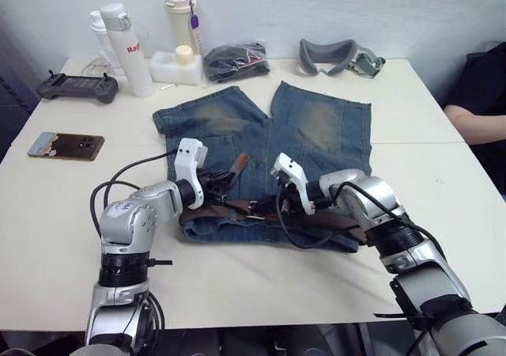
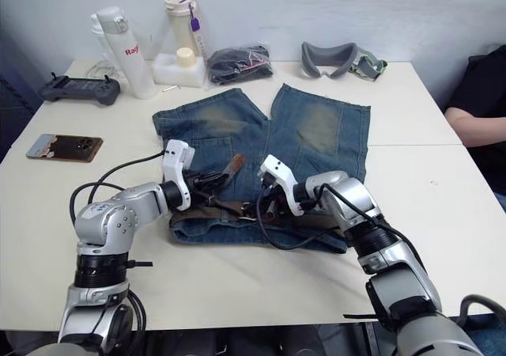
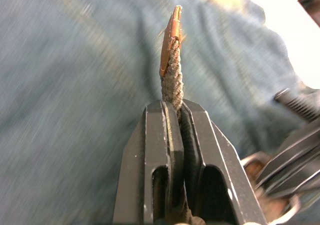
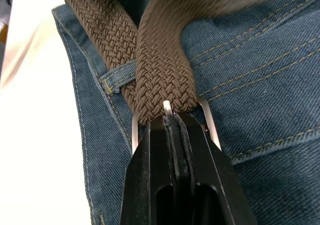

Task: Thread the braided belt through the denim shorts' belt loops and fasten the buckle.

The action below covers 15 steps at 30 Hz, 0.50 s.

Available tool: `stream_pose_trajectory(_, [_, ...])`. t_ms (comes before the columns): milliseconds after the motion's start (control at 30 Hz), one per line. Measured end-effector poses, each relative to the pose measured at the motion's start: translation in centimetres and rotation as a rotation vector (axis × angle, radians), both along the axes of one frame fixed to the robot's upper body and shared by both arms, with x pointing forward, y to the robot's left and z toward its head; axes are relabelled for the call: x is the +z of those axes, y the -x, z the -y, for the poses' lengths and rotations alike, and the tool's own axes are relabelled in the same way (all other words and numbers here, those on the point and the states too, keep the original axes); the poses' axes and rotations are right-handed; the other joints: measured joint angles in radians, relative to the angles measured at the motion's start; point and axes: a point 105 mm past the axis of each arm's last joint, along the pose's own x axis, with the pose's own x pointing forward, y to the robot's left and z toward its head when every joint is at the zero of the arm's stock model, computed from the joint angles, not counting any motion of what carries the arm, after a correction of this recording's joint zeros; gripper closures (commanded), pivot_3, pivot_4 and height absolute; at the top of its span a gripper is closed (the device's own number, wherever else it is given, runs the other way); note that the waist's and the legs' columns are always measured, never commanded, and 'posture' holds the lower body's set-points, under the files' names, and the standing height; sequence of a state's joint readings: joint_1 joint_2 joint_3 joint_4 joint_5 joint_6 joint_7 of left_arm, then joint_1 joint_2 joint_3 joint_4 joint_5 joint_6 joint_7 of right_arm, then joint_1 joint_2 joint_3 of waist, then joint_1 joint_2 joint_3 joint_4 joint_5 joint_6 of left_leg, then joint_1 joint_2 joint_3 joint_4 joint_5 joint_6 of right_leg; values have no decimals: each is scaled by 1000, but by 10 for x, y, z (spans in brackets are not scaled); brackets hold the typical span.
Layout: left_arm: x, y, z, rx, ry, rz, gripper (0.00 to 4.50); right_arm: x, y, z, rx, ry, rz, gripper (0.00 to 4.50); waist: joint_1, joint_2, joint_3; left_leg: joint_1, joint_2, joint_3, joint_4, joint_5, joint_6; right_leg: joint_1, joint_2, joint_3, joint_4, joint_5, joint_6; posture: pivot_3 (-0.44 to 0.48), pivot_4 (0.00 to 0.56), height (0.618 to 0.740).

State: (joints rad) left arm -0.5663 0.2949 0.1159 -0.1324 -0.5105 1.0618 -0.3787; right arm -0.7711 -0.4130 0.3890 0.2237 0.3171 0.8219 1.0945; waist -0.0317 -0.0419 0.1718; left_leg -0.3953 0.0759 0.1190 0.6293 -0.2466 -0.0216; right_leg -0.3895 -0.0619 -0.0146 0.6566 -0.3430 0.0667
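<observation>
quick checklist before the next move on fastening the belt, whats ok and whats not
1. Left gripper pinching the braided belt near its tip: ok, fingers shut on the strap just below the tan leather end.
2. Right gripper at the buckle: ok, fingers shut at the prong.
3. Belt passing under a belt loop: ok for this one loop; the others cannot tell.
4. Prong seated through the weave: cannot tell, the fingers hide it.
5. Denim shorts lying flat on the table: ok.
6. Buckle fastened: not ok, the tip is up in the left gripper.

Denim shorts (image 2: 269, 134) under both pincers
</observation>
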Motion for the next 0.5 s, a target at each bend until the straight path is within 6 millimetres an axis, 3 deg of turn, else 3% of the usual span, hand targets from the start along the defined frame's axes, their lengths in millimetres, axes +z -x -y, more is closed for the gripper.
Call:
stream_pose_trajectory(167, [2, -1, 19, -97, -2, -14, 4500, -7, 0, -4, 32, 33, 43, 4486, -6, 6, -9, 14, 3, 0, -4, -5, -3, 14, 2, -1, -5, -2, -3, 0, 150, 739])
stream_pose_trajectory(300, [19, -8, 34, -144, 36, 13, 4500, -9, 1, -5, 110, 89, 160, 4486, -5, 8, -14, 16, 3, 0, -4, -5, -3, 16, 2, 0, -6, -2, -3, 0, 150, 739])
stream_pose_trajectory(500, [41, -12, 73, -247, 125, -2, 4500, -10, 0, -7, 170, 150, 293, 4486, -2, 8, -15, 22, 3, 1, -6, -5, -4, 22, 2, 0, -8, -2, -2, 0, 150, 739])
